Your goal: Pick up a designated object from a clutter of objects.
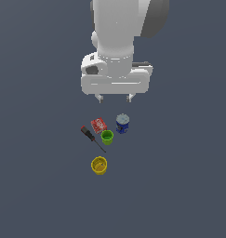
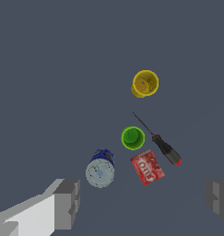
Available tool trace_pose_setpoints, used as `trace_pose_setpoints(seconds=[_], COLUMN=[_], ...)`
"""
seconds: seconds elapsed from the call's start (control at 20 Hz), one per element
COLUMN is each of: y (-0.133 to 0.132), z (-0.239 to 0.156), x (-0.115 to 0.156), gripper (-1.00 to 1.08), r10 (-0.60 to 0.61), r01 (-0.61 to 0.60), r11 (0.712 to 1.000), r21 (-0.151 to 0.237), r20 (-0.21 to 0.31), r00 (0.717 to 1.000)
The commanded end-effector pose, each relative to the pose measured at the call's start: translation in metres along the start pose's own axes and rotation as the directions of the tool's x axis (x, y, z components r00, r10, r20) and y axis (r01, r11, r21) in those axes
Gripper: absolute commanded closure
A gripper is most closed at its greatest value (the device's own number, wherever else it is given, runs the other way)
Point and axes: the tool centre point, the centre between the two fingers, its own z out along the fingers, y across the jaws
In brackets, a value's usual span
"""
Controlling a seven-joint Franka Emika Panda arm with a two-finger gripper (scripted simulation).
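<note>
The designated object, a small flat red box (image 1: 99, 125) (image 2: 147, 167) with white lettering, lies on the dark floor in the clutter of objects. Beside it stand a green cup (image 1: 107, 137) (image 2: 132, 138) and a blue can (image 1: 122, 123) (image 2: 100, 169) with a silver top. A red-and-black-handled screwdriver (image 1: 89, 134) (image 2: 165, 149) lies on its other side. A yellow cup (image 1: 99, 165) (image 2: 144, 84) stands apart from the rest. My gripper (image 1: 114, 98) (image 2: 143, 203) hangs high above the clutter, open, with nothing between its fingers (image 2: 66, 203).
The dark grey floor (image 1: 179, 176) spreads flat all around the small group. The white arm (image 1: 116, 42) fills the upper middle of the exterior view.
</note>
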Motion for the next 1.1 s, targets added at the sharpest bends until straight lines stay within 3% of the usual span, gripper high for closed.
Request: trace_pose_setpoints(seconds=[0.0, 0.45, 1.05], y=[0.0, 0.027, 0.032], z=[0.0, -0.009, 0.008], x=[0.0, 0.004, 0.004], gripper=[-0.92, -0.92, -0.92], r10=[0.0, 0.018, -0.009], r01=[0.0, -0.018, 0.009], r11=[1.0, 1.0, 1.0], r21=[0.0, -0.006, -0.006], r20=[0.0, -0.021, -0.02], r00=[1.0, 1.0, 1.0])
